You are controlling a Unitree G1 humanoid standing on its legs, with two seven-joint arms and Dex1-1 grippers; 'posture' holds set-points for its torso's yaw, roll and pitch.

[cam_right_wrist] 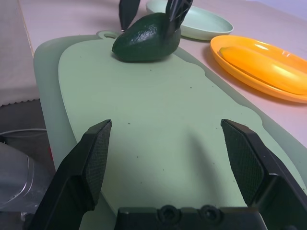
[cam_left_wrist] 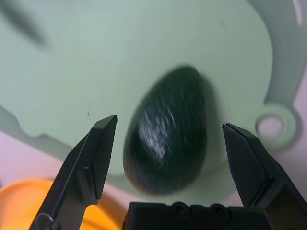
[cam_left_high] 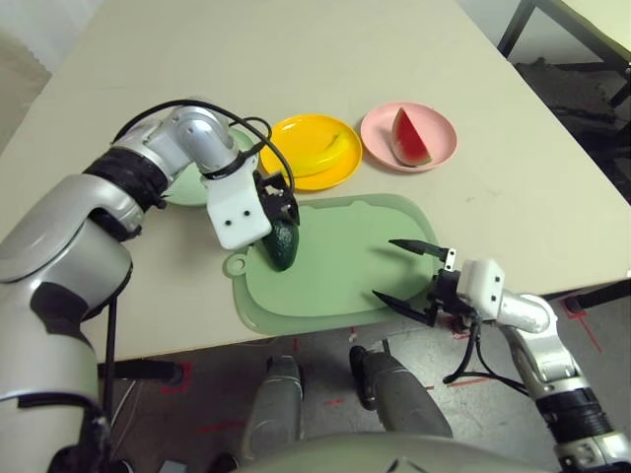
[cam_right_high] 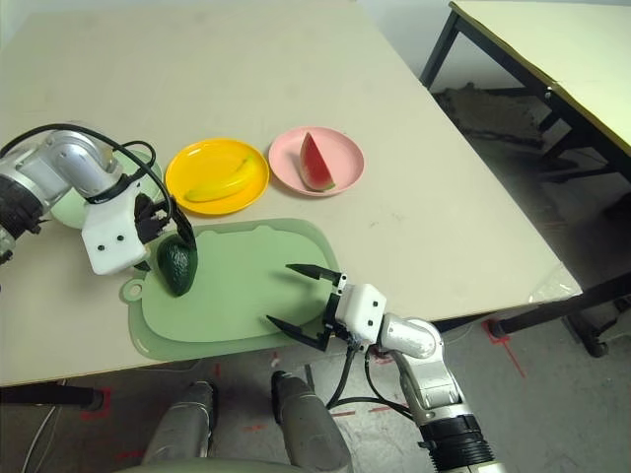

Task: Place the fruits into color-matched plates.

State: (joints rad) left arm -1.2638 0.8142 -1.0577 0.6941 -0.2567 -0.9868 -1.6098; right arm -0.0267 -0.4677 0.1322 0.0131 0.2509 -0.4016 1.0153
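Observation:
The dark green avocado [cam_left_high: 283, 244] lies on the left part of the pale green cutting mat [cam_left_high: 340, 271]. My left gripper [cam_left_high: 279, 209] hangs right over it, open, one finger on each side with a gap to the fruit [cam_left_wrist: 168, 143]. The yellow banana [cam_left_high: 330, 153] rests in the yellow plate [cam_left_high: 288, 132]. On the pink plate [cam_left_high: 380, 123] stands the red watermelon wedge [cam_left_high: 409, 136]. Behind my left forearm, the pale green plate [cam_right_wrist: 201, 21] is partly hidden. My right gripper [cam_left_high: 404, 271] is open with nothing in it, low over the mat's near right corner.
The mat's handle loop [cam_left_high: 235, 264] points left, next to the avocado. The table's front edge [cam_left_high: 197, 345] runs just below the mat. Bare tabletop stretches behind the plates and to the right of the pink one.

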